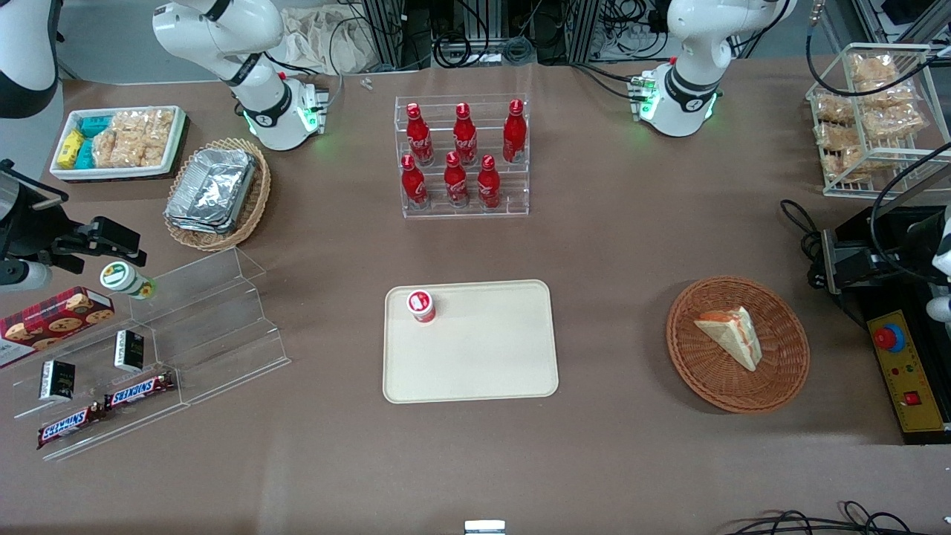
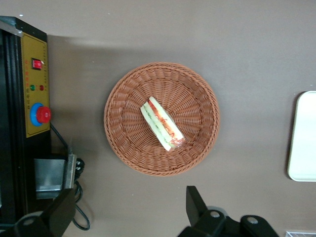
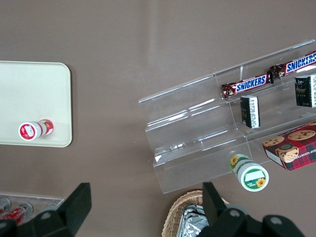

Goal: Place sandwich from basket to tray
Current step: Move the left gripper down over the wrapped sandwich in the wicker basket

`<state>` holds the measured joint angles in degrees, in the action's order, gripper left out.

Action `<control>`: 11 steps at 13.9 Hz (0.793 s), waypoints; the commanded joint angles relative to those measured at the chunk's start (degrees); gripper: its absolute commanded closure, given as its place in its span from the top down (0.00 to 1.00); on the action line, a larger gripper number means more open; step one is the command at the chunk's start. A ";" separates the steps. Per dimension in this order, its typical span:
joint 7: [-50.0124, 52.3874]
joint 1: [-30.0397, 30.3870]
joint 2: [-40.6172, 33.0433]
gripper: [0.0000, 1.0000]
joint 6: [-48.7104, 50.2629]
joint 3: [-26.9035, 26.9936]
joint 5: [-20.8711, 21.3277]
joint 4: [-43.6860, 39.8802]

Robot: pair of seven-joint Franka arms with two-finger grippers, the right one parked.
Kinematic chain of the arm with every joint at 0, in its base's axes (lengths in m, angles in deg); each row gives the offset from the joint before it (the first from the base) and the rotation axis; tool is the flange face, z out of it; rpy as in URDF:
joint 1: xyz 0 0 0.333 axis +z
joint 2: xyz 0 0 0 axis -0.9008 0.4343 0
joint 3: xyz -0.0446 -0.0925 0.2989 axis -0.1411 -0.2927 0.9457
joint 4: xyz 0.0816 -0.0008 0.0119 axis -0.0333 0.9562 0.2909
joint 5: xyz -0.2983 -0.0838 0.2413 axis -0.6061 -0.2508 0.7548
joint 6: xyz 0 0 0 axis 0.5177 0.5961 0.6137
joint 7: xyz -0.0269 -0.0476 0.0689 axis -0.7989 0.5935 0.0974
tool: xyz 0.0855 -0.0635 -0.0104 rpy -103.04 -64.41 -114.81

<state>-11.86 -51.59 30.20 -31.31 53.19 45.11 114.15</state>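
My gripper hangs above the round reddish-brown wicker basket, lower right in the front view, jaws apart. Triangular bread-wedge sandwich looks soft: I'd pinch its flat faces lightly.

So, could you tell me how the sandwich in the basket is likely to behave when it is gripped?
The sandwich is layered soft bread and filling, so it will probably squash and could shed layers. It looks light and lies loose in the basket, so it may slide if nudged. The gripper hovers open above the basket.

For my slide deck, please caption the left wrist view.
Open gripper hovers above the round reddish-brown wicker basket holding the triangular sandwich wedge; cream tray nearby.
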 commanded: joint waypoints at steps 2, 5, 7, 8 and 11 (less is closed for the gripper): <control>0.12 -0.10 0.19 0.99 -0.56 -0.27 1.33 -0.21; 0.21 -0.81 1.15 1.00 -0.38 -0.27 1.42 -0.12; 1.52 -0.81 2.38 1.00 -0.56 -0.27 1.33 1.36; 2.22 -0.81 2.47 1.00 -1.26 -0.27 1.24 3.11; 4.41 -1.33 1.77 1.00 -10.11 -0.44 1.24 12.42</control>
<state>-10.10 -52.14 33.30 -36.40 52.90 45.49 120.54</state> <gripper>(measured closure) 0.000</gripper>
